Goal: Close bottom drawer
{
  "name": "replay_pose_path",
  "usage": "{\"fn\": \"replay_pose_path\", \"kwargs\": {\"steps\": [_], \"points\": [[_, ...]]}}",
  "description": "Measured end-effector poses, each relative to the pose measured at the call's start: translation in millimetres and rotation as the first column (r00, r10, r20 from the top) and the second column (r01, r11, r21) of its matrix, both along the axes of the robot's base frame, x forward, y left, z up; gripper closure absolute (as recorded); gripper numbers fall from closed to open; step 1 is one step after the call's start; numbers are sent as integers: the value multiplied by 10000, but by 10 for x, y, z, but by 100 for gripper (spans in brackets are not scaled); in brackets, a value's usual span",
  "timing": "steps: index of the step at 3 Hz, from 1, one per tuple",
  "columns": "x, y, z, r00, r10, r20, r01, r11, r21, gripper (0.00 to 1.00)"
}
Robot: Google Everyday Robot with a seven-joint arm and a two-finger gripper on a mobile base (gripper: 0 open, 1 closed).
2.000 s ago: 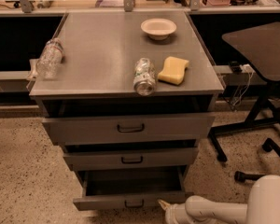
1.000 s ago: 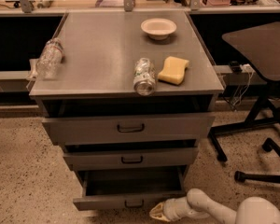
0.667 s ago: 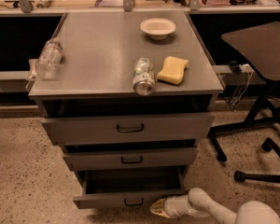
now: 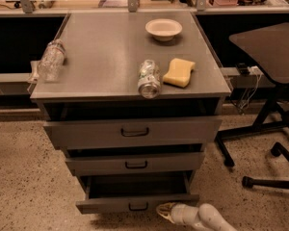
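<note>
Grey metal bottom drawer stands pulled out at the foot of the cabinet, its deep inside showing, with the pale claw low by the floor just beside its front's right part, apart or together I cannot tell.

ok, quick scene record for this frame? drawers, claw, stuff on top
bottom drawer: open, pulled out farthest of the three
middle drawer: slightly open
top drawer: slightly open
claw: low, at the bottom drawer's front, right of its handle; contact unclear
cabinet top: bowl, sponge, can on its side, plastic bottle at left edge
</note>
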State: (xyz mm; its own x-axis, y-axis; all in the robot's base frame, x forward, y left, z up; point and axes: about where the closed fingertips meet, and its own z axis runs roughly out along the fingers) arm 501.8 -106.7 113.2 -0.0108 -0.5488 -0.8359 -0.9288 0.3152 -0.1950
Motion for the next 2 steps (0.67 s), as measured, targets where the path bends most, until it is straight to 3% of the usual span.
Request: {"fn": "replay_pose_path", "kwargs": {"steps": [1,2], "points": [[147,6,41,9968,-621,494,609,9978,243,100],[262,45,60,9962,-644,583,625,9975,345,81]]}}
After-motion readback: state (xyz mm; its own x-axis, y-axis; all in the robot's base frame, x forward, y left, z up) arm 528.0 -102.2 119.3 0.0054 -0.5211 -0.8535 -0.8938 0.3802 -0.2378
